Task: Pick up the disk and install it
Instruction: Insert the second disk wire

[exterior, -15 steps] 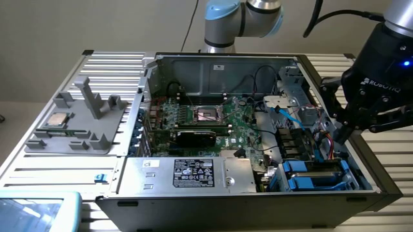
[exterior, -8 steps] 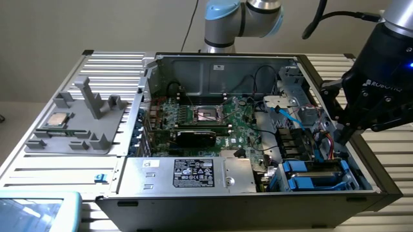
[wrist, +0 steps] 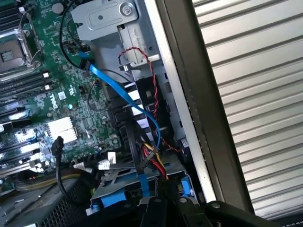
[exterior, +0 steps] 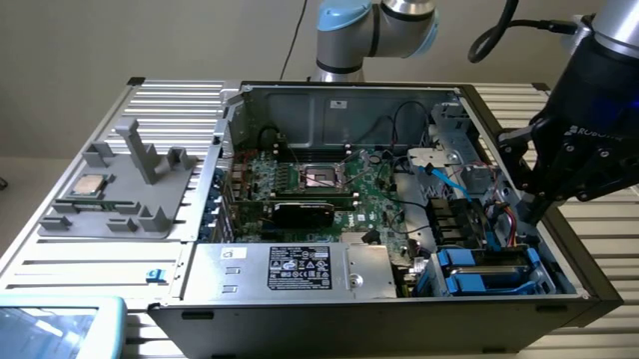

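- Case point(exterior: 330, 303): open tower lying on its side on a slatted table point(exterior: 60, 250), board point(exterior: 330, 187) face up, bay cage in the corner at the exterior view's lower right.
- Board carries an empty CPU socket point(exterior: 325, 176) and a black card point(exterior: 310, 213); neither concerns this step.
- Grey jig point(exterior: 130, 194) sits on the table well apart, at the exterior view's left, with a small square chip point(exterior: 90, 185) on it.
- Disk point(exterior: 489, 273): blue-edged drive lying in the bay cage, inside the case; from the wrist it shows as a blue carrier edge point(wrist: 142, 191) under a bundle of wires.
- Whether the disk is fully home in its slot cannot be told.
- Blue cable point(wrist: 120, 92) and a red-black twisted pair point(wrist: 151, 75) run across the bay mouth, close to the carrier.
- Gripper point(exterior: 539, 217): claw closed right down, nothing seen between the fingers; it hangs over the case wall just above the bay side, near the disk but apart from it.
- Judgement: any work at the bay should keep clear of those cables, since a snag would drag a connector, and should stay square to the cage rails.
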Robot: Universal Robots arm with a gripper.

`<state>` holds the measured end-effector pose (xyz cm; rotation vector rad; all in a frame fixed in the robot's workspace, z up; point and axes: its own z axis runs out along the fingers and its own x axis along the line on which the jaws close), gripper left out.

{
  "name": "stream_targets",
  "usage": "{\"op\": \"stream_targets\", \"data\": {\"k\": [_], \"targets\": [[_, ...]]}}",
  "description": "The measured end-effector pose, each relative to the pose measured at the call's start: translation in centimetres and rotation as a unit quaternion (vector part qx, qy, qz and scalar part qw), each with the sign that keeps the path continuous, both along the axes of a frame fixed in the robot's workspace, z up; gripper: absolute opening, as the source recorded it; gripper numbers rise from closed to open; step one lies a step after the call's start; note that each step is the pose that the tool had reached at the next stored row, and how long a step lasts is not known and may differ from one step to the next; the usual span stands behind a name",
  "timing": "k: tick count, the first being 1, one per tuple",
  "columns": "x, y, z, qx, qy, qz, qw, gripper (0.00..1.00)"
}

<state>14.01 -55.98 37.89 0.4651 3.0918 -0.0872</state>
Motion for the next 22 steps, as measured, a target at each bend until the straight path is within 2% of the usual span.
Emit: {"op": "stream_targets", "data": {"k": [5, 8, 11, 12, 13, 15, 16, 18, 21, 22], "targets": [[0.0, 0.0, 0.0, -0.0012, 0.0004, 0.045, 0.999, 0.11], [0.0, 0.0, -0.01, -0.0019, 0.0006, 0.073, 0.9973, 0.11], [0.0, 0.0, -0.02, -0.0027, 0.0008, 0.1, 0.9949, 0.11], [-0.03, 0.01, -0.01, -0.0038, 0.0011, 0.108, 0.9941, 0.11], [-0.05, 0.01, -0.01, -0.0049, 0.0014, 0.112, 0.9937, 0.11], [-0.05, 0.0, -0.01, -0.0049, 0.0028, 0.114, 0.9935, 0.11], [-0.06, 0.0, -0.02, -0.0048, 0.0032, 0.118, 0.993, 0.11], [-0.06, 0.0, -0.02, -0.0052, 0.0037, 0.134, 0.9909, 0.11], [-0.08, 0.0, -0.02, -0.0062, 0.0041, 0.16, 0.9871, 0.11], [-0.12, 0.0, -0.01, -0.0063, 0.0044, 0.165, 0.9863, 0.11]]}}
